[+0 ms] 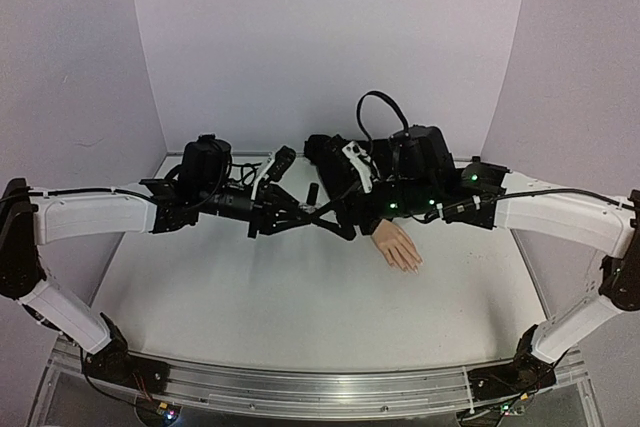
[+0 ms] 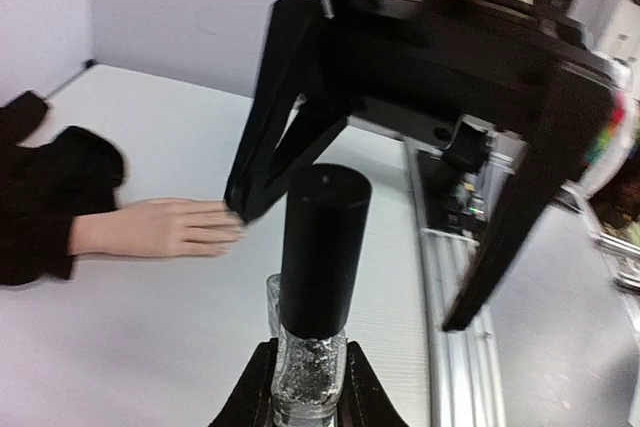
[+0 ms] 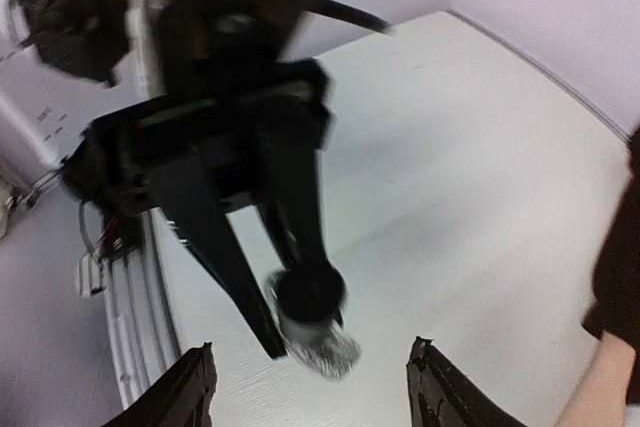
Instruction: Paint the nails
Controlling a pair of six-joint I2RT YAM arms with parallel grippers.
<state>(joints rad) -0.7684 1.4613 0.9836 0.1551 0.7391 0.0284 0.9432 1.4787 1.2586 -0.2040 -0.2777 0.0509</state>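
Peach-skinned, the mannequin hand (image 1: 396, 243) lies flat on the white worktop (image 1: 250, 307) right of its middle, pointing toward the near edge; the nails (image 1: 411, 264) at its tips are too small to tell apart from above, and the left wrist view adds its black sleeve (image 2: 50, 197). Only the wrist views show the grips: the left gripper (image 2: 308, 392) is clamped on a clear bottle (image 2: 305, 372) with a dark cap (image 2: 322, 247); the right gripper (image 3: 312, 372) stands spread wide either side of that cap, not touching it.
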